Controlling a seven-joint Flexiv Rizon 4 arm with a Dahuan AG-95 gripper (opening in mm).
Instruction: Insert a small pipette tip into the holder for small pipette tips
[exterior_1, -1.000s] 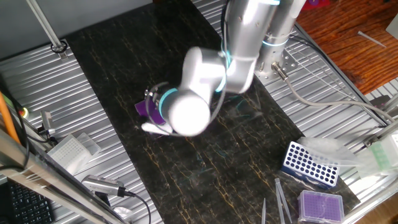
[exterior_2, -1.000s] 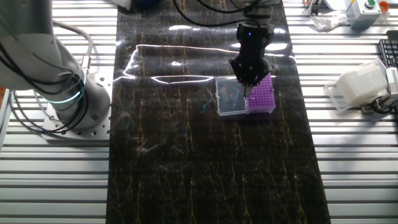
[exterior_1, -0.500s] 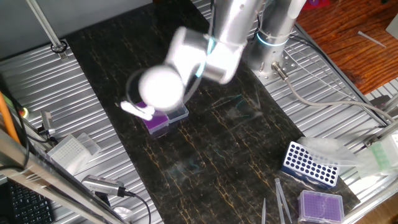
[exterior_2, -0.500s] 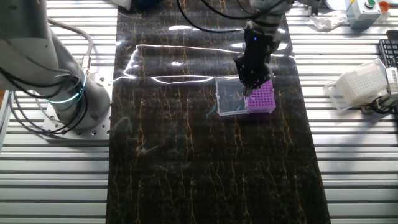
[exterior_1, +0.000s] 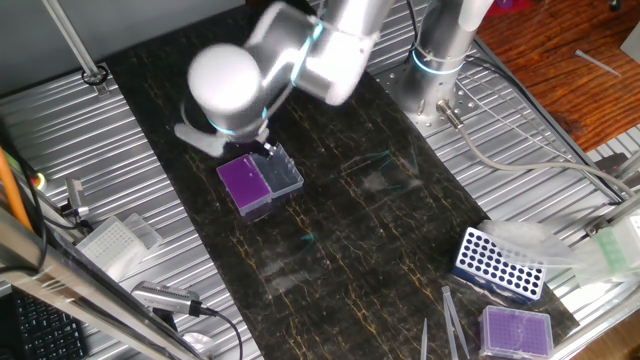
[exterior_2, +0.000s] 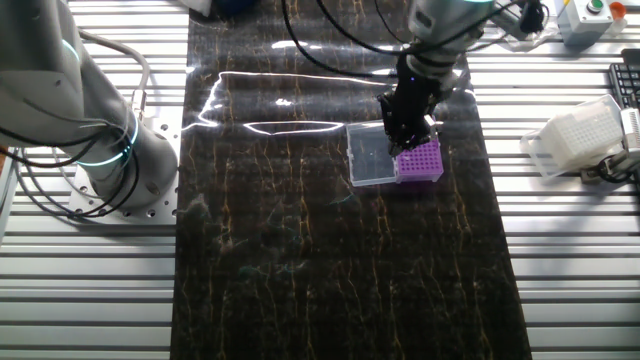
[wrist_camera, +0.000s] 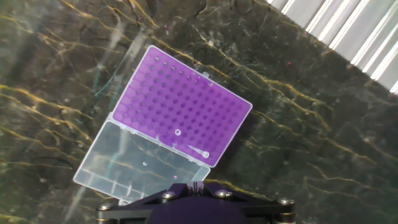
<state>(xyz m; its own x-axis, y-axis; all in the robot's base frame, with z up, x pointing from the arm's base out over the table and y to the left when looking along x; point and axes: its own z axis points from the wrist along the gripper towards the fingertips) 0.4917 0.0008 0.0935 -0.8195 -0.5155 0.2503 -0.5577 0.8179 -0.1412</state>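
The holder for small pipette tips (wrist_camera: 181, 111) sits on the dark counter (exterior_2: 330, 270), its clear lid (wrist_camera: 140, 163) lying open flat beside the purple grid. A small pipette tip (wrist_camera: 199, 151) lies on the grid near the lid-side edge (one hole holds a seated tip). The pincer (exterior_2: 405, 140) hovers above the holder; I cannot tell how its jaws stand.

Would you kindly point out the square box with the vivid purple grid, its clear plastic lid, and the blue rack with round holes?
Square box with vivid purple grid (wrist_camera: 180, 107), hand view, middle of the grid.
Clear plastic lid (wrist_camera: 140, 163), hand view, centre of the open lid.
Blue rack with round holes (exterior_1: 497, 264), one fixed view, its top face.
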